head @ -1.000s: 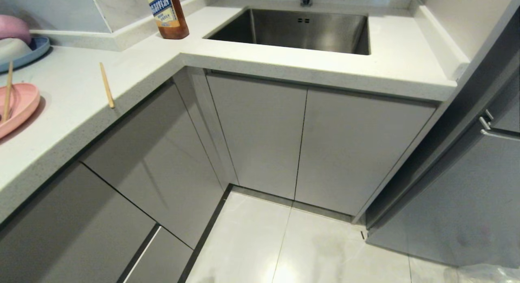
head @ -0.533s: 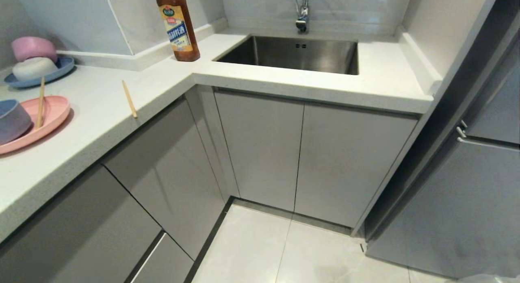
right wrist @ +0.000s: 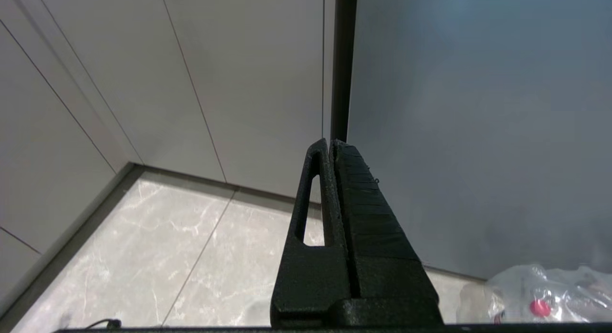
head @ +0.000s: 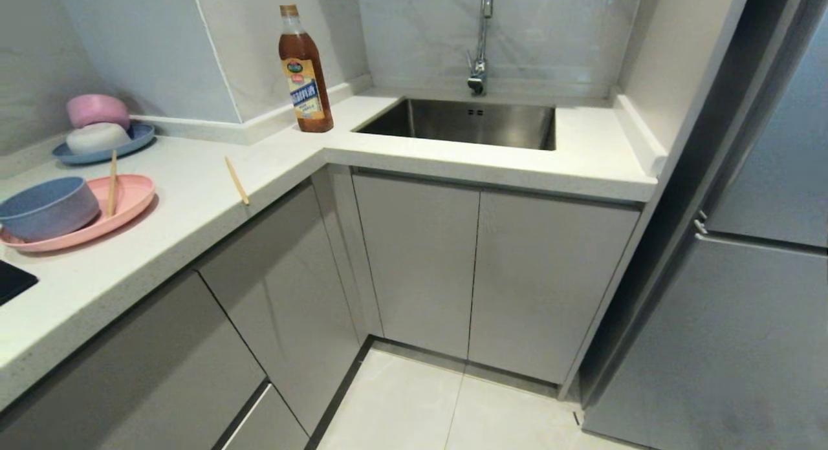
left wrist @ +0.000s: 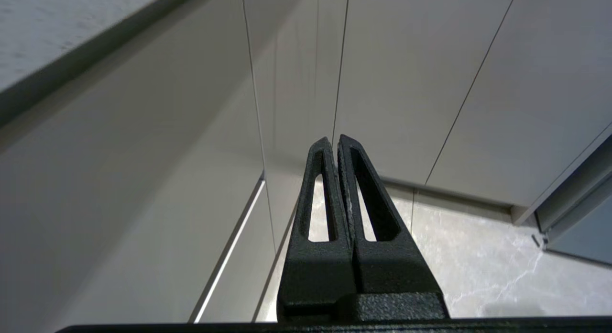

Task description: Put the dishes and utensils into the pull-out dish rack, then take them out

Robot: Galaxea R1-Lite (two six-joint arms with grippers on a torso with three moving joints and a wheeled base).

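Pale speckled stone forms the L-shaped bench (head: 194, 224). At its nine o'clock side a flat pink plate (head: 132, 201) carries a pale blue round bowl (head: 45, 207) and one thin wooden chopstick (head: 112, 182); a second wooden chopstick (head: 237, 180) lies on the bench edge, apart from the plate. The pull-out dish rack cannot be picked out among the closed grey cabinet fronts (head: 414, 262). The left end effector (left wrist: 333, 149) hangs low before the cabinets, fingers pressed together, holding nothing. The right end effector (right wrist: 331, 149) hangs likewise, pressed together, above the marbled floor (right wrist: 158, 256).

Blue bowl (head: 46, 207) and chopstick (head: 112, 183) on pink plate (head: 123, 207).
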